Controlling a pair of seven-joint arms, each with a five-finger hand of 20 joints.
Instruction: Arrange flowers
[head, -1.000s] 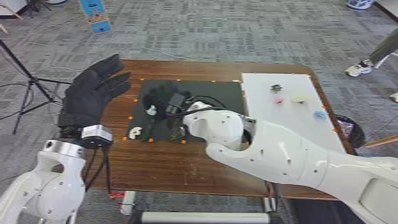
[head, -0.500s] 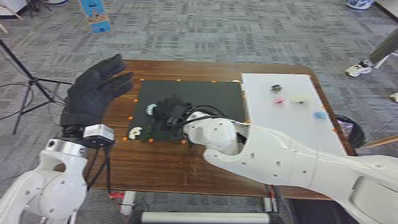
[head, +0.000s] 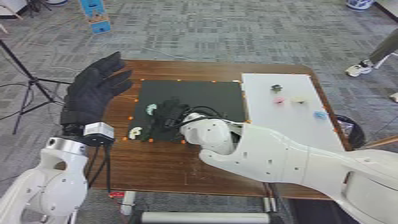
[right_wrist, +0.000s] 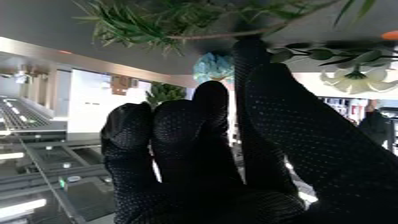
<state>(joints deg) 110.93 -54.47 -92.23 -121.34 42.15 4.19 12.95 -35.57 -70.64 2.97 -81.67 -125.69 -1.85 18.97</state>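
Observation:
In the head view, my right hand (head: 169, 119) is low over the black mat, beside a pale blue flower (head: 151, 108) and a white flower (head: 135, 132). My left hand (head: 93, 92) stands open, left of the mat. Up close, my right hand (right_wrist: 182, 132) has relaxed fingers, with the thumb near one long finger. A spiky green sprig (right_wrist: 138, 22) has its brown stem right by that finger's tip; whether they touch is unclear. Beyond the fingertips are the blue flower (right_wrist: 213, 66) and the white flower (right_wrist: 357, 80), with another green tuft (right_wrist: 165, 93) behind.
The black mat (head: 209, 90) lies on the brown table (head: 169, 167). On the white board (head: 284, 127) at the right are a dark green piece (head: 276, 88), a pink one (head: 279, 100), a cream one (head: 298, 100) and a blue one (head: 320, 114).
My right hand and forearm have shifted slightly left and toward the table's near edge, uncovering more of the pale blue flower. The left arm has barely moved.

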